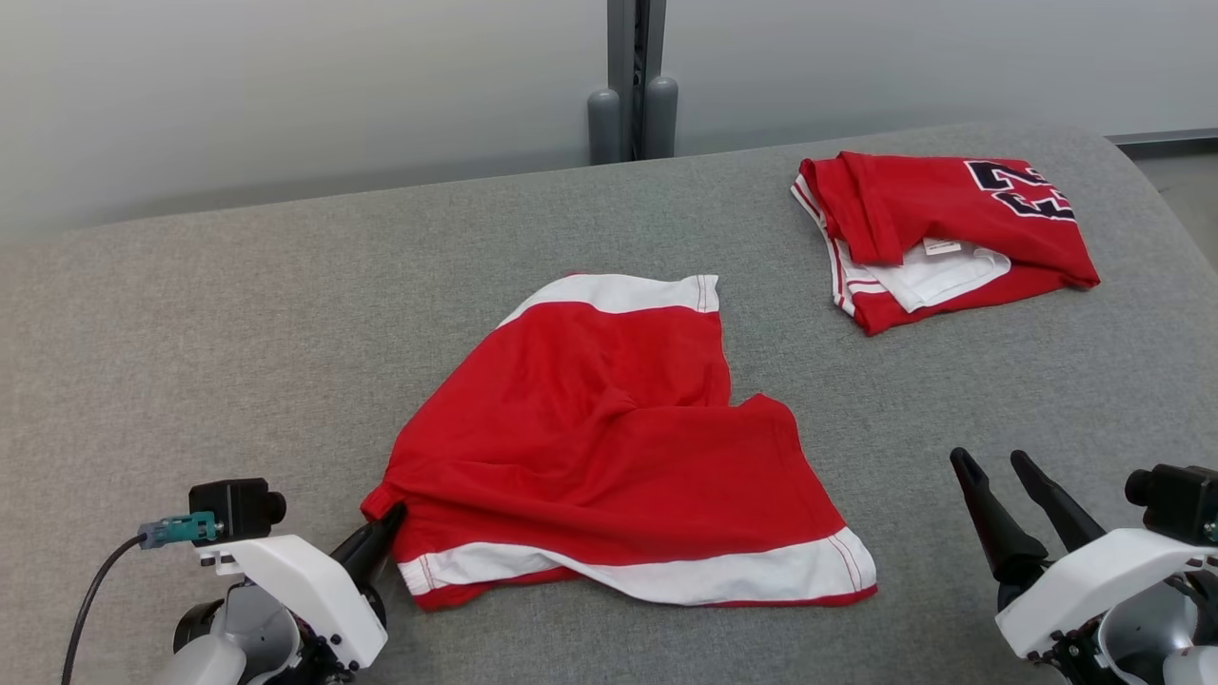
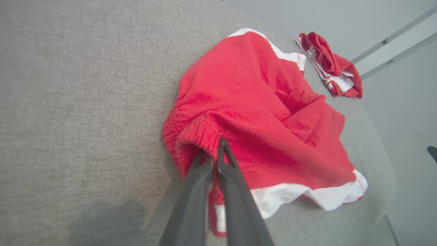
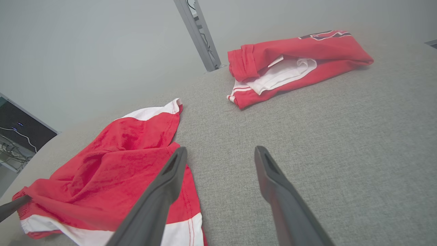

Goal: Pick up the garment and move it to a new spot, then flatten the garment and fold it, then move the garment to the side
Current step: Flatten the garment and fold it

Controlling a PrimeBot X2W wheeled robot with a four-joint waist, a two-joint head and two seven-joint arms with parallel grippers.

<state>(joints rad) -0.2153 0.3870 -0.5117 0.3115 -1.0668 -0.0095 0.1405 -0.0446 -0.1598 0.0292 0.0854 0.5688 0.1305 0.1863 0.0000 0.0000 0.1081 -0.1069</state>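
The red shorts point(image 1: 618, 447) lie rumpled on the grey table point(image 1: 238, 333), on the robot's side of the folded jersey point(image 1: 952, 219) and to its left, the left tool point(image 2: 213, 153) seemingly clenched on the waistband corner farthest from that jersey, likely for lifting, while the right tool point(image 1: 992, 466) hovers spread apart nearer the jersey.

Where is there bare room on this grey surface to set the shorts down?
Bare: the wide stretch left of the red white-banded shorts, and between them and the right gripper. Crowded: far right, by the folded red jersey.
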